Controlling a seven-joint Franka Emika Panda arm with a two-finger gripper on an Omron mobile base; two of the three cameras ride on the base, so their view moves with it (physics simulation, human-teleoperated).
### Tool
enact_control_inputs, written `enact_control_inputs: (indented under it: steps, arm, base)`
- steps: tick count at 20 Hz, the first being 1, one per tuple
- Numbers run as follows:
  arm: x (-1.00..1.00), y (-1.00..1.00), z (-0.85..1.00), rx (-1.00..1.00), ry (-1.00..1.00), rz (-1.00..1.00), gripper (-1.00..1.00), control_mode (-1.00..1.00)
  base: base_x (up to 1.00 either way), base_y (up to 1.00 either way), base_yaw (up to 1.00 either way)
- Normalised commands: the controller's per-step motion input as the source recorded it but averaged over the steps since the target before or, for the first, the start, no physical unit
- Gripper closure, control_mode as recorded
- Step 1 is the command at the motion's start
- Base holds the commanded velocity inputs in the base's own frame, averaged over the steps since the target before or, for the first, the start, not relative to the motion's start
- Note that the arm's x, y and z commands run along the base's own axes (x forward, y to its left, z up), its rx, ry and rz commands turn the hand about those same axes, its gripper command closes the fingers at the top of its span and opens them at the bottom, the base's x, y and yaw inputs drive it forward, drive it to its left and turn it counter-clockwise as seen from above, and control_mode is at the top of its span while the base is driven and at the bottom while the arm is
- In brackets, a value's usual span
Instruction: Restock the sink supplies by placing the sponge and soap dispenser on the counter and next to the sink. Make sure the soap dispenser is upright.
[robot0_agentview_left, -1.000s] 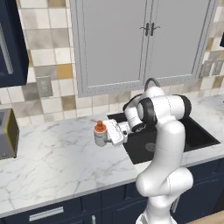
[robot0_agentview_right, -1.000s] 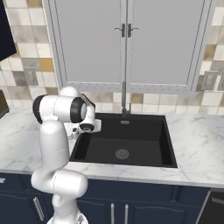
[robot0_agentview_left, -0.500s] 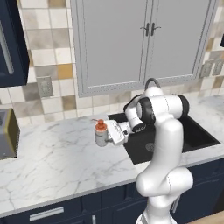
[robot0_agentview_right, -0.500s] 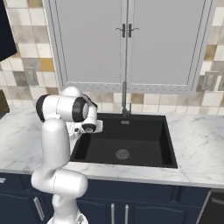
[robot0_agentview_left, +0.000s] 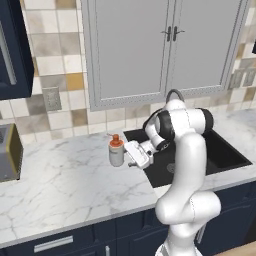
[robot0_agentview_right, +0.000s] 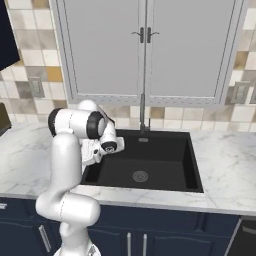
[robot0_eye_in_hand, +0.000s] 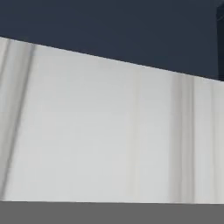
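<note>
Dispenser stands upright on the tabletop just left of the sink, as half a second ago. The tool sits right beside it; its spread cannot be told. Nothing else has shifted.

White arm bent forward, hand turned sideways, fingers hidden from view

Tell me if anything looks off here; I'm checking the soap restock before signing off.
Nothing stands out. The soap dispenser stands upright on the counter, just left of the sink, with the end effector right beside it. Nothing looks spilled or tipped.
</note>
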Motion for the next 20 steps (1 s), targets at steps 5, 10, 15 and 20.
enact_control_inputs:
  steps: [5,10,15,20]
  arm:
    - [0.00,-0.40,-0.08,-0.16,-0.09,0.00,-1.00,-1.00]
    - [-0.36,-0.37,0.09,-0.13,-0.18,-0.01,-1.00,-1.00]
    - [-0.96,-0.12,0.20,-0.16,-0.32,-0.11,-1.00,-1.00]
    - [-1.00,-0.18,0.41,-0.14,-0.31,-0.11,-1.00,-1.00]
  base:
    - [0.00,0.00,0.00]
    - [0.00,0.00,0.00]
    - [0.00,0.00,0.00]
    - [0.00,0.00,0.00]
